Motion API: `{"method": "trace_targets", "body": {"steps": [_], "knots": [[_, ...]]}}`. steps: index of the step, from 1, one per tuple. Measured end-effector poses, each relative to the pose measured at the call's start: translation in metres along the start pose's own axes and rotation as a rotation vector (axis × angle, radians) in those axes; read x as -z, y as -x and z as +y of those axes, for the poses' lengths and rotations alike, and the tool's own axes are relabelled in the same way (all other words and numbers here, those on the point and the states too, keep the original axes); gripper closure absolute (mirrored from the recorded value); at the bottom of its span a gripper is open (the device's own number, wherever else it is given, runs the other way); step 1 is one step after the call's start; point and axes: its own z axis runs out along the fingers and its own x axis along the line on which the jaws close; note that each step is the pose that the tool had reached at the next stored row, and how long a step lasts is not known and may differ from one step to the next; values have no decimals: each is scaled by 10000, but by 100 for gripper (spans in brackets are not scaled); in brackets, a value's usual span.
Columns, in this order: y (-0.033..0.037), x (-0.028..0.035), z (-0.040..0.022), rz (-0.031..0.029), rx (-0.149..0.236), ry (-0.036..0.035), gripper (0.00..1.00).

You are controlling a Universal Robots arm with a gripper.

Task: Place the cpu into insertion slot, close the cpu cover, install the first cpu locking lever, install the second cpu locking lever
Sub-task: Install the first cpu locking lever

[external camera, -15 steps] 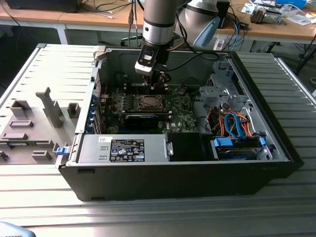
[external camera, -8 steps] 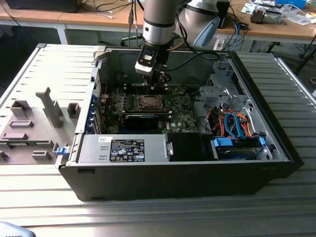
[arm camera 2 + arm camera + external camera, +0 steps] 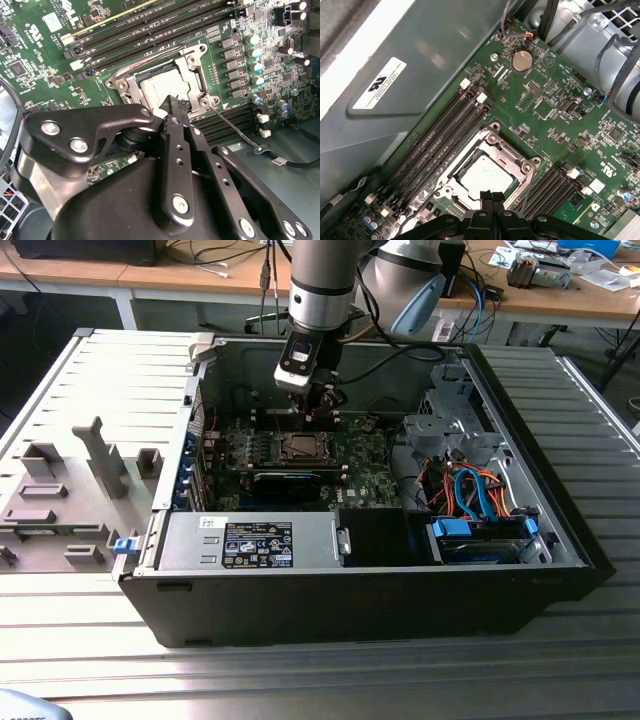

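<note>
Presently the gripper (image 3: 492, 196) hangs over the socket's edge, fingers pressed together, holding nothing. The cpu (image 3: 486, 175) sits in the insertion slot (image 3: 461, 169), the cpu cover (image 3: 512, 150) flat around it; one locking lever (image 3: 237, 129) juts free

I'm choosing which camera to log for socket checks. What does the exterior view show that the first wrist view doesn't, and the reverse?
Exterior view adds: the whole open computer case, its power supply, orange and blue cables, a grey fixture tray at the exterior view's left, and the arm. First wrist view adds: a coin battery and a white label on the case wall. Shared: the green motherboard, the cpu seated in the insertion slot with the cpu cover lying over it, and the tool, tips shut, close by the cover's edge.
</note>
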Motion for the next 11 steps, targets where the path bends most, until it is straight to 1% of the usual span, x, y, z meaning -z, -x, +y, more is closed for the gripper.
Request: {"method": "trace_targets", "body": {"steps": [11], "knots": [[0,0,0,-7,117,0,89]]}}
